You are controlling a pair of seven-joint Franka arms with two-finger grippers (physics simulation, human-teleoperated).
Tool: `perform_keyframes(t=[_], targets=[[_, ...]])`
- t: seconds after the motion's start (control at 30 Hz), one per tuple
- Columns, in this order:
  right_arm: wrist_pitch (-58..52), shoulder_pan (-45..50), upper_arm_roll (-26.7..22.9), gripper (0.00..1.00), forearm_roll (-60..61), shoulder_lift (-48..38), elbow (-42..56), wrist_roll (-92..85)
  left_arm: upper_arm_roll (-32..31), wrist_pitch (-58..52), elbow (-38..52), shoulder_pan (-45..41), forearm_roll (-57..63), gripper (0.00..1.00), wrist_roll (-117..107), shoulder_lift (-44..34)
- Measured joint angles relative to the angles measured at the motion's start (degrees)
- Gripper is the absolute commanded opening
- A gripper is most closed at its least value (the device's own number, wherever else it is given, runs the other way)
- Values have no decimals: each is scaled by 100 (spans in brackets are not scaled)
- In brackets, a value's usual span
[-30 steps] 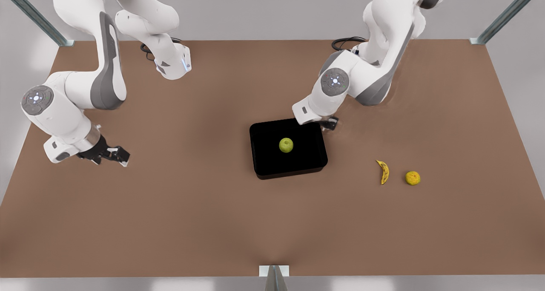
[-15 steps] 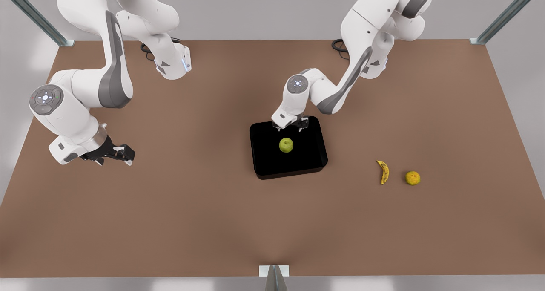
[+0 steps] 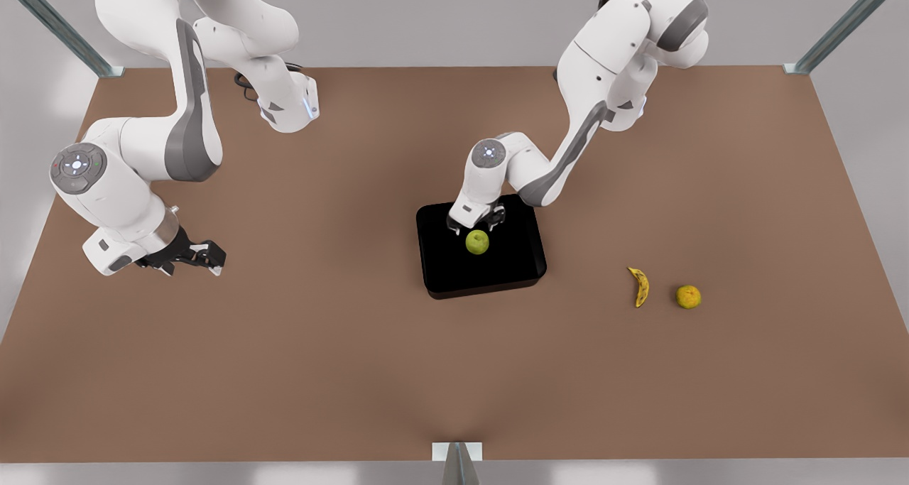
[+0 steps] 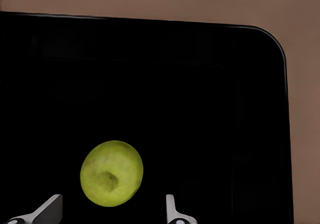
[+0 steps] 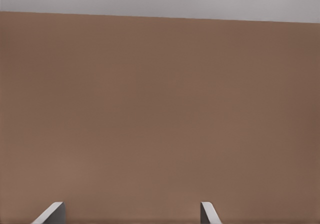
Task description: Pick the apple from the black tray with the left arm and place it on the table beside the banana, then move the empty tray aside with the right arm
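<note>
**Front view: left tool poised over the apple in the tray**

Front view, centre of the frame: the black tray [image 3: 483, 275] lies flat on the brown tabletop [image 3: 355, 371]. The apple [image 3: 477, 242] sits inside it, a little above the tray's middle and towards its upper edge, stem dimple facing up. The left arm reaches down from the upper right of the frame, and its left tool [image 3: 476, 224] hangs just above the apple at the tray's upper edge. In the left wrist view the two light fingertips [image 4: 50, 210] stand apart, with the apple [image 4: 111, 173] just ahead of the gap between them and about equally far from both; they do not touch the fruit. The tray's glossy floor and one rounded corner of its rim [image 4: 280, 49] show around it, with bare tabletop beyond.

In the lower right of the front view the banana [image 3: 640, 287] lies on the tabletop, well apart from the tray, and a yellow-orange round fruit [image 3: 688, 297] rests just beside it on the front view's right.

The right arm waits at the left of the frame, its right tool [image 3: 195, 256] high over bare tabletop, far from the tray. In the right wrist view its fingertips [image 5: 51, 212] are spread wide with nothing between them.
</note>
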Motion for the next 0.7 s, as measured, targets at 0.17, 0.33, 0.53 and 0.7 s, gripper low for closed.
perform_keyframes(t=[0.17,0.33,0.53,0.7], targets=[[-2,0,0,100,2,0,1,-15,84,31,25,53,159,100,-253,131],[-3,0,0,100,6,0,-3,-27,95,72,60,104,323,100,-447,299],[-5,0,0,100,7,0,-4,-37,87,181,78,90,362,100,-640,374],[-4,-7,0,100,7,0,-3,-44,87,331,141,79,365,100,-762,512]])
